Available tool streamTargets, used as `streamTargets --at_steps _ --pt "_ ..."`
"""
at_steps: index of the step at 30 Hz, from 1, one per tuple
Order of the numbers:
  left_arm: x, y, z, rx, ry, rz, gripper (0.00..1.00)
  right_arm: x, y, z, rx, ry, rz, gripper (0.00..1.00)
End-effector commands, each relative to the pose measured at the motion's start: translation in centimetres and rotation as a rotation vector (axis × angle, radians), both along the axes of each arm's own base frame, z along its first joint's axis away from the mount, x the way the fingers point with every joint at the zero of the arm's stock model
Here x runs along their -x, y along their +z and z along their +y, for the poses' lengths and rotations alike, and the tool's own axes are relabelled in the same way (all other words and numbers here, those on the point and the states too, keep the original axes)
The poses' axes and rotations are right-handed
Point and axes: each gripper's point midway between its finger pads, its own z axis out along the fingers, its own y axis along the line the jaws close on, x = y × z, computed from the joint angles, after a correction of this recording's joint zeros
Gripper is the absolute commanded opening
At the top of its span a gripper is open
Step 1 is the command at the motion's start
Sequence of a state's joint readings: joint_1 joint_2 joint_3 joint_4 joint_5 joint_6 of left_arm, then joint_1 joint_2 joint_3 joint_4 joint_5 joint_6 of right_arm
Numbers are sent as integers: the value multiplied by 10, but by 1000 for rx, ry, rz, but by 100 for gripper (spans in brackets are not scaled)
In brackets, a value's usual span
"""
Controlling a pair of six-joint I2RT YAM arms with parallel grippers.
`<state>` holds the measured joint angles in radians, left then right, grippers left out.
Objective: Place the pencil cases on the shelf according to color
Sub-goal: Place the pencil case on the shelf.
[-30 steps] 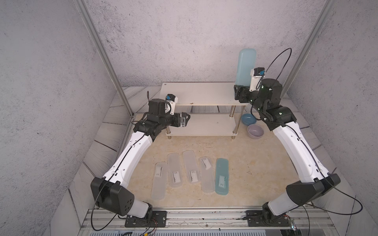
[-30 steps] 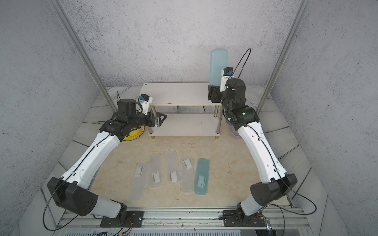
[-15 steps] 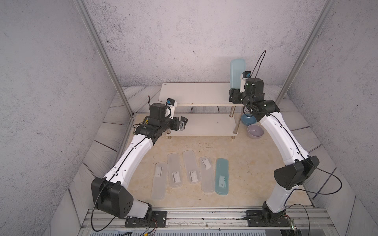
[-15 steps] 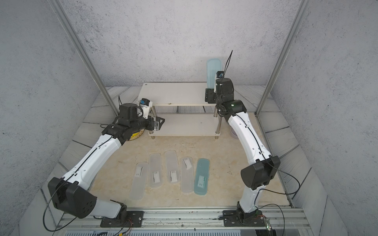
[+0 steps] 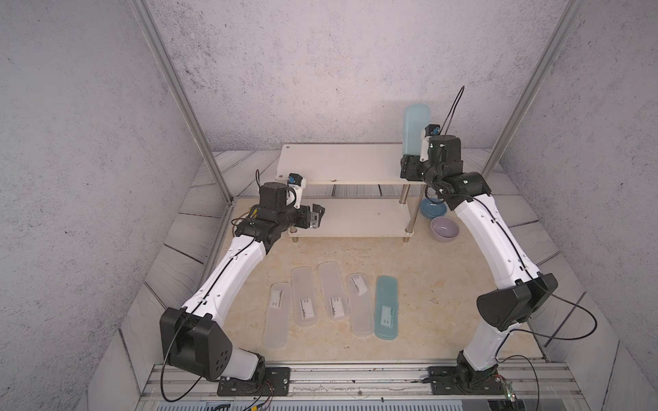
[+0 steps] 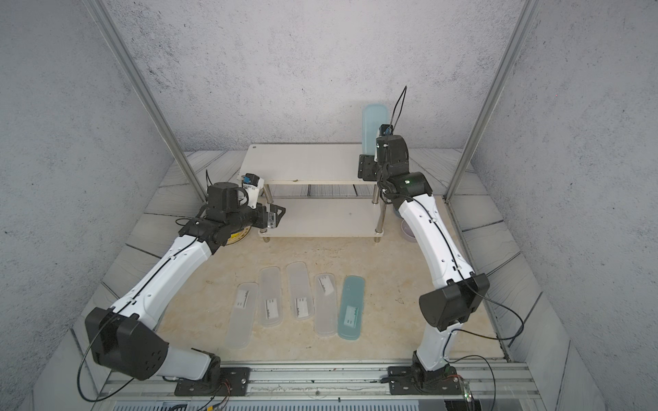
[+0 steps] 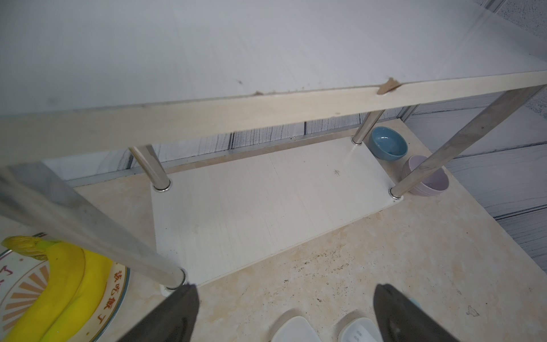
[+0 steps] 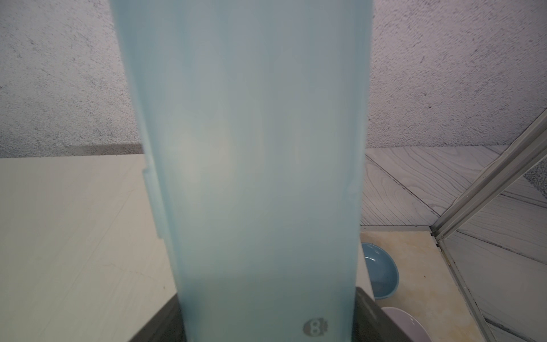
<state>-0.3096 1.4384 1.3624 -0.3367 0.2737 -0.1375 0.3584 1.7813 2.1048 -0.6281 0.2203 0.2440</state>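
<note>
I see one teal case [image 5: 416, 131] standing upright over the right end of the shelf [image 5: 341, 163] top board (lower end clamped). On the floor in front lie four frosted cases [image 5: 278, 315] [image 5: 304, 297] [image 5: 333, 290] [image 5: 360, 304]. A second teal case [image 5: 387, 307] lies rightmost. All are flat and labelled.

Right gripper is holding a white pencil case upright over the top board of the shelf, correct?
Not white: the right wrist view shows the pencil case in the right gripper is blue, held upright over the top board of the shelf.
</note>
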Motion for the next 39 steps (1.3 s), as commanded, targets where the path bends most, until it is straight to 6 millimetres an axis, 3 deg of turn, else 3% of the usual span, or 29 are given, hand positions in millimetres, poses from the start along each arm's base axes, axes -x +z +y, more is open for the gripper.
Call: streamTargets --at_steps 1,13,24,27,29,34,36,39 --pt "3 10 1 30 -10 -30 99 -3 0 0 -17 -7 11 70" --pt "4 4 -6 84 -31 -4 99 -8 -15 0 -3 -20 49 88" --pt "4 1 -6 86 -32 0 99 -13 -18 2 -7 -22 46 90" --pt "4 -1 -5 81 -31 3 99 -13 1 2 -16 -14 10 91" --pt "3 -3 -4 80 -25 4 99 -8 24 4 -34 1 -32 92" --pt "2 -8 -3 78 -19 11 99 19 75 14 -85 117 -125 92" --pt "1 -13 -2 74 -18 18 98 37 85 8 -88 121 -139 92" --pt "2 -17 -4 76 -29 26 99 64 85 -8 -78 85 -129 92"
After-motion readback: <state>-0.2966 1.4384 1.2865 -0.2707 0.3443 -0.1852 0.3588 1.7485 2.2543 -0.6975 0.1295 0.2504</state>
